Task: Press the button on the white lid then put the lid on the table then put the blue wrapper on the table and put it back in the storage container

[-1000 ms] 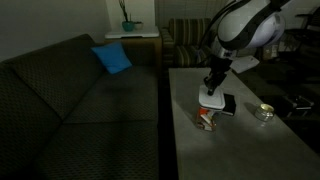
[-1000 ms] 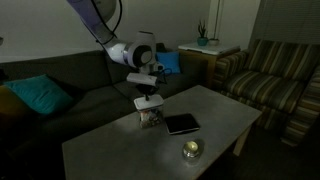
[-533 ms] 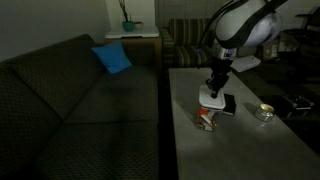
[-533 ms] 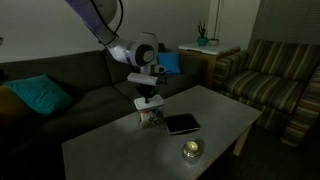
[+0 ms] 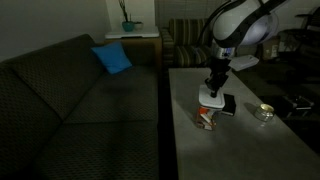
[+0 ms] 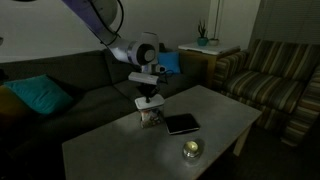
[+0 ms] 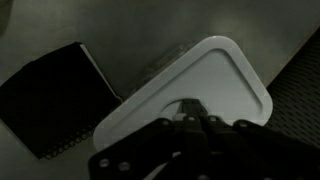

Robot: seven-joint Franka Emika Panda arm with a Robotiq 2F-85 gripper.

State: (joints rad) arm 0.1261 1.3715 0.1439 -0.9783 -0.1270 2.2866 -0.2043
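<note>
The white lid (image 5: pixel 212 98) (image 6: pixel 150 101) sits on the storage container (image 5: pixel 205 118) (image 6: pixel 150 119), a small clear box with orange-red and white contents standing on the light-grey table (image 5: pixel 240 150) (image 6: pixel 130 150). My gripper (image 5: pixel 213 86) (image 6: pixel 148 88) comes down from above and is shut on the middle of the lid. In the wrist view the fingers (image 7: pixel 190 115) are pinched together on the lid (image 7: pixel 225 85). I cannot make out a blue wrapper.
A flat black rectangular object (image 5: pixel 227 105) (image 6: pixel 182 124) (image 7: pixel 50 105) lies on the table next to the container. A small round silvery dish (image 5: pixel 264 112) (image 6: pixel 191 150) sits further along. A dark sofa (image 5: pixel 80 100) runs beside the table.
The gripper and the lid have barely moved; nothing else has moved.
</note>
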